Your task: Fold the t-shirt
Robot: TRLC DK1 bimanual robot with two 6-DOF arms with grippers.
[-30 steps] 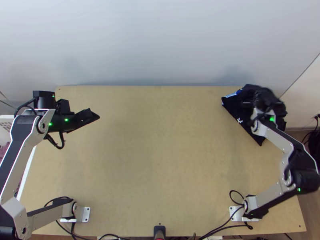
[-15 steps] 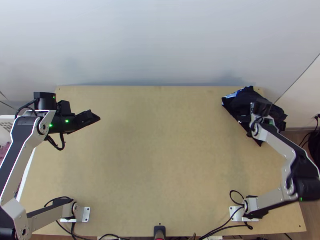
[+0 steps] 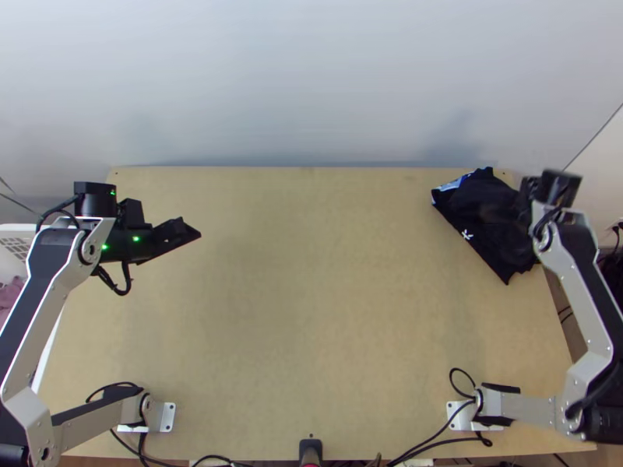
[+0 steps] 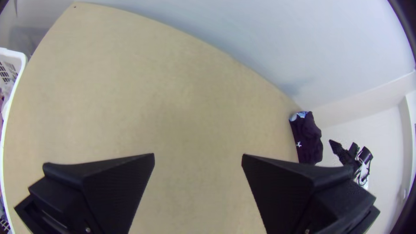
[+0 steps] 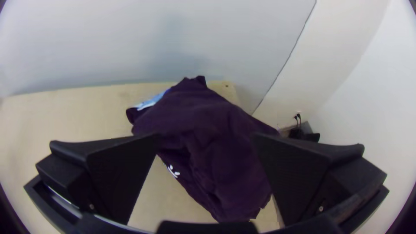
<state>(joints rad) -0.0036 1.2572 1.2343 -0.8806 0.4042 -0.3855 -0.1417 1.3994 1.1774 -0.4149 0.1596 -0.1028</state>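
My right gripper [image 5: 204, 137] is spread wide near the black t-shirt [image 3: 481, 208], gripping nothing; my left gripper [image 4: 198, 155] gapes bare too. The cloth lies rumpled at the wooden table's [image 3: 311, 311] far right corner, probably to leave working room

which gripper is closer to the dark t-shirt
The right gripper, open close by the dark t-shirt at the far right corner of the table; the left gripper is away over its left side.

Smooth matt wood seen for surface [image 3: 311, 311]; soft matt cloth (wrinkled) noted on t-shirt [image 3: 487, 214].
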